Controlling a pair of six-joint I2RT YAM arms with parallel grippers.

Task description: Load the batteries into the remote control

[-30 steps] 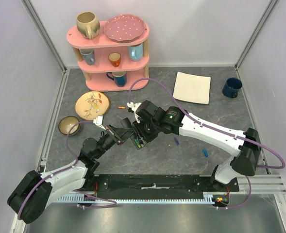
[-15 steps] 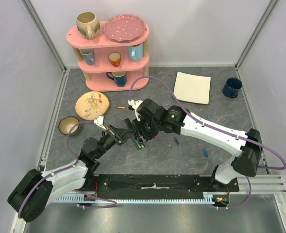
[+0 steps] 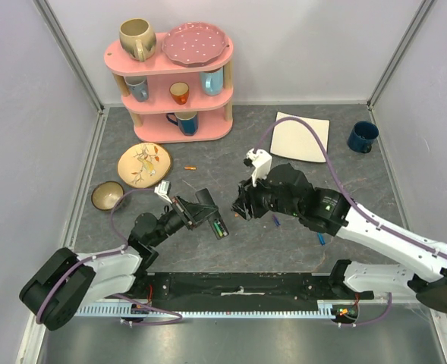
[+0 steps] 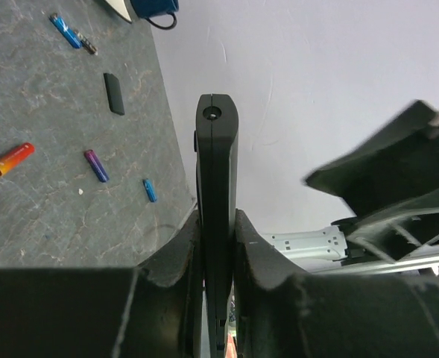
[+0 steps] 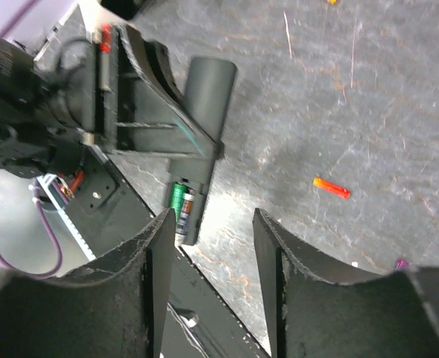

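The left end effector (image 4: 217, 221) is clamped on the remote control (image 4: 217, 149), which shows edge-on as a slim black bar running up the middle of the frame, a small round hole in its end. Its two fingers (image 4: 180, 250) press against the bar's flat sides. To the left lies the grey mottled bench (image 4: 33, 97). A red-orange battery (image 4: 10, 159), a purple battery (image 4: 96, 165) and a small blue battery (image 4: 150, 190) lie apart on it. Farther off are a longer blue battery (image 4: 65, 31) (a dark bit lies just beside its end), a flat black rectangular piece (image 4: 114, 93) and a blue mug (image 4: 153, 7). A dark blurred shape (image 4: 387, 186) fills the right side against the pale wall (image 4: 301, 82).
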